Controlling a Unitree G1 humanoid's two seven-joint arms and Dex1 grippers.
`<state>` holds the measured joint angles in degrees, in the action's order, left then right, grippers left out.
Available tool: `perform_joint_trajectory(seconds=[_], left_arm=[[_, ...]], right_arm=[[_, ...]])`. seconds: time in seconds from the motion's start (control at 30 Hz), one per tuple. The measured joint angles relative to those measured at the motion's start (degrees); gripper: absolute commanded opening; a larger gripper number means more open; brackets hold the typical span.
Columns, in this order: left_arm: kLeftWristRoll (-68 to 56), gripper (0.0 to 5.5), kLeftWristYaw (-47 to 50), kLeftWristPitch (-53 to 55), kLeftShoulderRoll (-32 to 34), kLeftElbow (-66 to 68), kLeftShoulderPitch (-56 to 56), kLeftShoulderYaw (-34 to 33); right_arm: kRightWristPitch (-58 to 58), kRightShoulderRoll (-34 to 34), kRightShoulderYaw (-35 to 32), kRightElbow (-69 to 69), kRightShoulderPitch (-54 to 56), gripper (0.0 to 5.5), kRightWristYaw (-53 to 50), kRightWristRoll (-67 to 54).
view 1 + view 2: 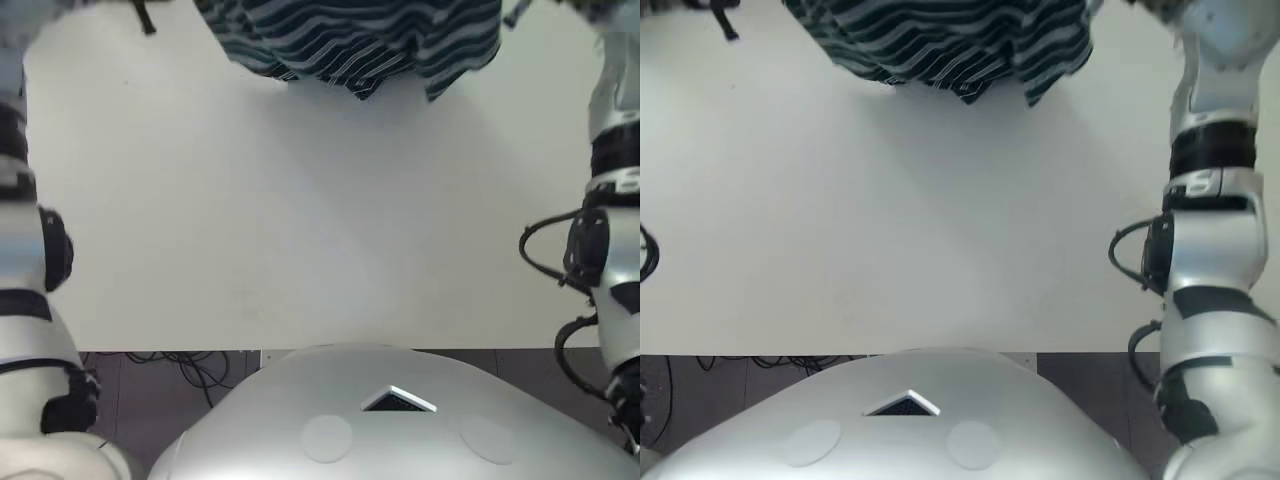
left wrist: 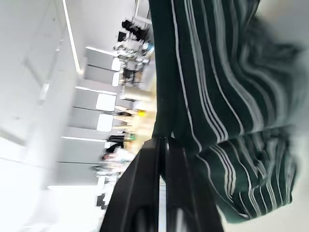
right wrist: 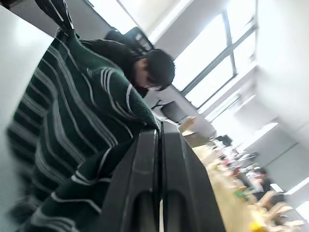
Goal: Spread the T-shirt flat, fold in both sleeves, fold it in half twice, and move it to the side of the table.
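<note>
White table (image 1: 300,220), striped T-shirt (image 1: 350,40) hung between both grippers, left gripper (image 2: 161,141) pinched its cloth, right gripper (image 3: 158,128) clamped it too.

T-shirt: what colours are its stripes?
The T-shirt is dark green with thin white stripes; the left wrist view shows it best.

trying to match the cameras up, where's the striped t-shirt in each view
Left eye view: striped T-shirt at the top edge, centre to right.
Right eye view: T-shirt at the top edge, centre-left.
Left wrist view: T-shirt draped just past the left gripper, which pinches it.
Right wrist view: T-shirt pinched at the right gripper.
Shared landmark: the white table in both eye views.
</note>
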<state>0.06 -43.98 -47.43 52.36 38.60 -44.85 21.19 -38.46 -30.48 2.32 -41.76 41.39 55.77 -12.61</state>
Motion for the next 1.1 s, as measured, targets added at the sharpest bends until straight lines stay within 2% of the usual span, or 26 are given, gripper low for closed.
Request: perform_joint_trajectory(seconds=[0.13, 0.23, 0.37, 0.5, 0.6, 0.7, 0.8, 0.87, 0.97, 1.1], left_arm=[[-10.8, 0.00, -1.8, 1.7, 13.3, -19.9, 20.8, 8.2], [-16.4, 0.00, -1.6, 7.0, 26.0, -40.9, 40.6, 17.1], [-17.5, 0.00, 0.7, 18.0, 36.3, -59.7, 57.8, 20.5], [-12.3, 0.00, 5.6, 25.3, 36.5, -62.9, 64.4, 16.8], [-8.3, 0.00, 8.0, 26.9, 34.2, -63.5, 66.9, 13.2], [-5.5, 0.00, 9.1, 27.1, 32.7, -64.2, 69.9, 10.0], [-5.0, 0.00, 10.6, 28.0, 28.1, -63.7, 67.6, 4.6], [-4.8, 0.00, 12.1, 28.9, 23.5, -61.4, 59.7, -0.6], [-2.3, 0.00, 15.2, 30.1, 14.8, -53.2, 39.9, -5.9], [6.0, 0.00, 17.5, 29.5, 4.3, -34.8, 14.1, -5.3]], right_arm=[[4.6, -3.4, 0.4, 11.1, -21.0, 0.02, 8.1, -5.8], [9.7, -10.0, 2.1, 24.0, -43.6, 0.02, 15.4, -7.5], [15.1, -18.2, 2.2, 43.2, -63.4, 0.02, 19.2, -8.2], [16.4, -20.1, 0.5, 53.4, -70.2, 0.02, 16.4, -4.6], [14.0, -20.0, 0.1, 54.7, -73.2, 0.02, 12.7, 2.8], [13.6, -19.9, 0.1, 56.4, -76.5, 0.02, 11.2, 4.1], [12.2, -17.1, -0.2, 54.9, -69.0, 0.02, 5.4, 6.8], [12.4, -13.0, -0.7, 52.1, -58.3, 0.02, -0.3, 7.6], [15.5, -6.5, -2.4, 46.2, -39.5, 0.02, -9.9, 7.6], [19.3, -2.5, -2.4, 34.4, -19.4, 0.02, -17.6, 8.2]])
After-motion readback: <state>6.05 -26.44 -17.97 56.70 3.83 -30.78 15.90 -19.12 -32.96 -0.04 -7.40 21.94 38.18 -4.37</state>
